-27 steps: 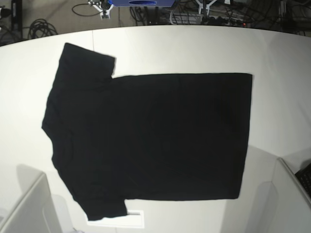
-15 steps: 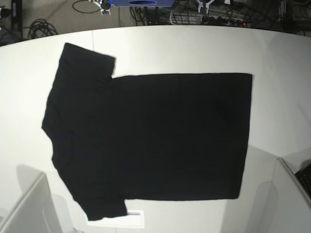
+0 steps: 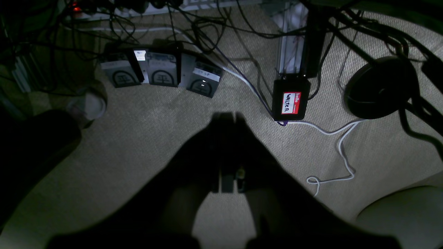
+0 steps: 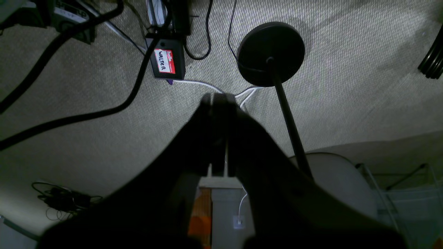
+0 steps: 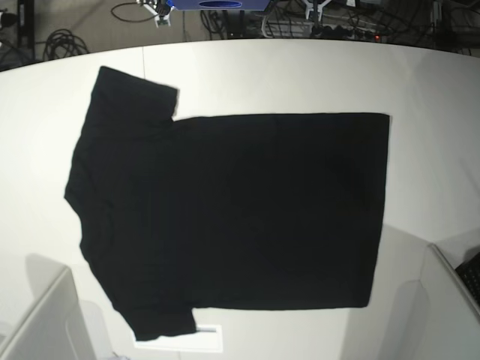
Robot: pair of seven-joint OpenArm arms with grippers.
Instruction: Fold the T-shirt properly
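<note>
the white bench [image 5: 420,82] fills most of the base view, and the t-shirt [image 5: 240,210] lies spread flat on it, plain black side up, with its collar and sleeves toward that view's left and its straight hem toward the right; one sleeve reaches to the far left part of the bench and the other to the near edge, where a small white slip [image 5: 206,330] shows just beside it. neither arm is over the bench; only small pale parts of the rig show at the top edge of the base view, too small to tell apart. both wrist cameras look down at a beige carpet [image 3: 145,135] beyond the bench, well apart from the t-shirt. the left hand [image 3: 226,119] hangs over the carpet, a dark silhouette with its two fingers pressed together and nothing between them. the right hand [image 4: 218,98] is likewise closed and empty, its fingers meeting at the tip above a white cable [image 4: 204,84]. a round black stand base [image 4: 271,52] with a thin pole sits on the carpet near the right hand's tip. a small black box [image 3: 290,99] lies on the carpet among the cables, carrying a red-and-white name sticker [image 3: 291,102] printed "hello" with "walter" handwritten on it. three grey foot pedals [image 3: 162,71] sit in a row further left in the left wrist view; their small labels are too blurred to read.
</note>
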